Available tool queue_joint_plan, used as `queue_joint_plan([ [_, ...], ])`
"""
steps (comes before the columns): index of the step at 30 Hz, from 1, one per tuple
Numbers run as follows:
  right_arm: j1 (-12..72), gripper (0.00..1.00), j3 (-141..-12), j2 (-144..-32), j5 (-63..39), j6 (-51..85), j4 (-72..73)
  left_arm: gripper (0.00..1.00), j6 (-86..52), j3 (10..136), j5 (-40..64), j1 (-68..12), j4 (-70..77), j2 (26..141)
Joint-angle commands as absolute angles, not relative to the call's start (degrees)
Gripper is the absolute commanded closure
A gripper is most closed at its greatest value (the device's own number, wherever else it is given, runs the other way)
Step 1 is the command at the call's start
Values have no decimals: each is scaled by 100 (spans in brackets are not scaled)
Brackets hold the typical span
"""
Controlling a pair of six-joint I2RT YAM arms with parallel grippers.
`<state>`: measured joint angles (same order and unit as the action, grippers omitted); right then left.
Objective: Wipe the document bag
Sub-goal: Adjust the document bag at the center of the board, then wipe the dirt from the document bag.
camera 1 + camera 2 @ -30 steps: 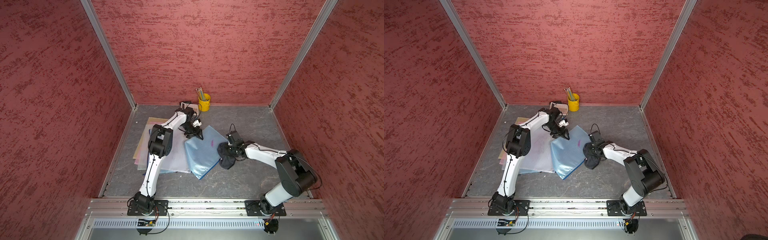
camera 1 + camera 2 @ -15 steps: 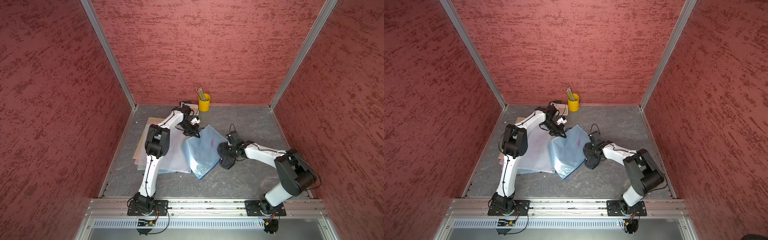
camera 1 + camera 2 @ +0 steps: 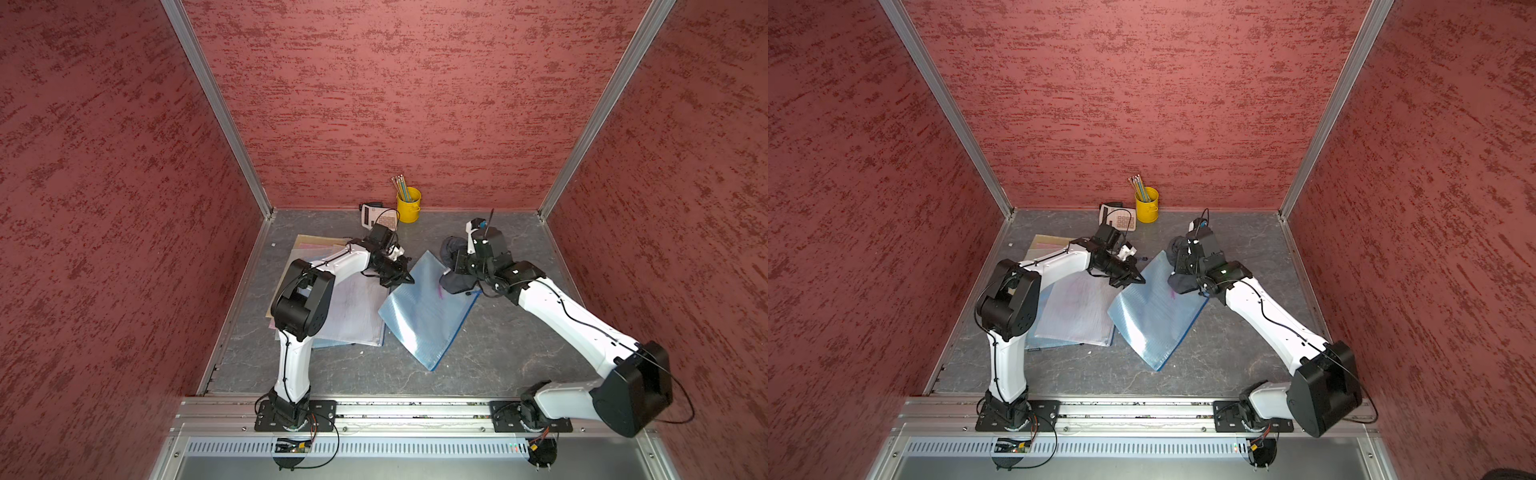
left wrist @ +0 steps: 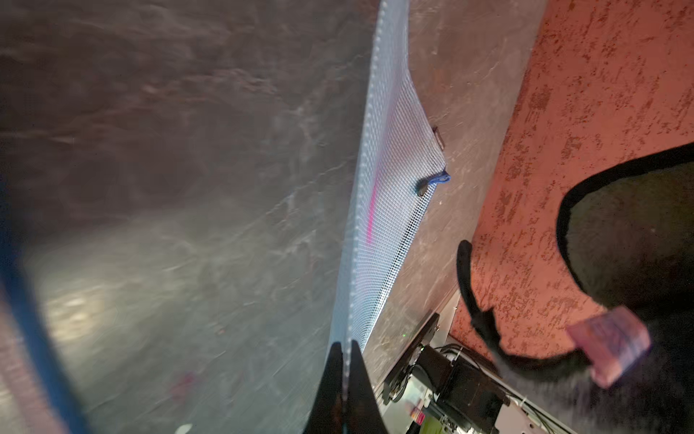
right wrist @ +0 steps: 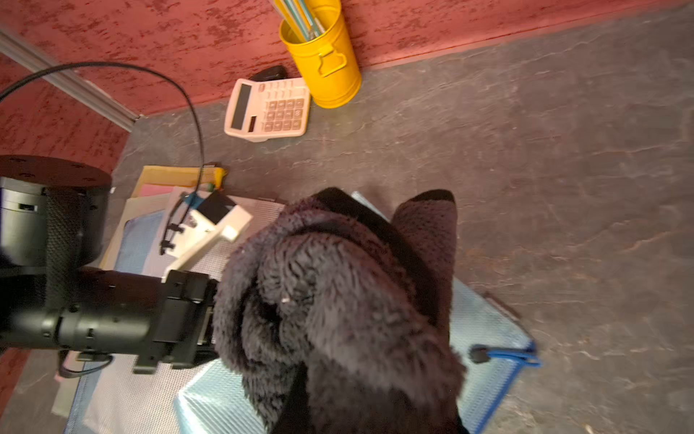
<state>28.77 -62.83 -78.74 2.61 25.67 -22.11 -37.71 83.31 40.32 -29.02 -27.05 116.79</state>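
The document bag (image 3: 428, 309) is a pale blue mesh pouch with a blue zip, lying slantwise on the grey floor in both top views (image 3: 1152, 318). It carries a pink mark (image 3: 439, 292). My left gripper (image 3: 405, 279) is shut on the bag's far left edge, and the left wrist view shows that edge pinched between the black fingers (image 4: 356, 372). My right gripper (image 3: 461, 270) is shut on a dark fluffy cloth (image 5: 338, 300), which hides its fingers. The cloth (image 3: 1183, 283) hangs in the air, well above the bag's far right part.
A stack of other folders and papers (image 3: 353, 316) lies left of the bag, under the left arm. A yellow pencil cup (image 3: 408, 204) and a white calculator (image 3: 374, 214) stand by the back wall. Red walls close in three sides.
My left gripper has closed on the bag's edge after shifting slightly right. The right arm has lifted the cloth up off the table, to hang above the bag.
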Motion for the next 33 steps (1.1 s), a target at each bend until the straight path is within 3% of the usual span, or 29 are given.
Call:
queue_joint_plan([
  [1, 3032, 100, -5612, -8296, -97, 2869, -1427, 100, -5141, 7961, 3502, -3140, -1127, 11697],
  [4, 3031, 100, -5131, -8702, -78, 3154, -653, 100, -5669, 7692, 3349, -3216, -494, 11818],
  [12, 2859, 100, -4578, -9533, 944, 3308, -569, 100, -5876, 7592, 3198, -3417, -425, 12056],
  [15, 2513, 100, -4759, -9949, 1262, 3307, -842, 100, -5936, 7406, 3258, -3467, -370, 12093],
  [19, 1867, 100, -5158, -10503, 924, 3121, -885, 100, -5897, 7124, 3286, -3491, -457, 12063],
  [27, 1403, 100, -6646, -11321, 1565, 2558, -1840, 100, -5588, 6678, 3347, -3338, -654, 11808],
  [33, 1527, 100, -7103, -10550, 1543, 2263, -1970, 100, -5671, 6705, 3343, -3427, -481, 11996],
])
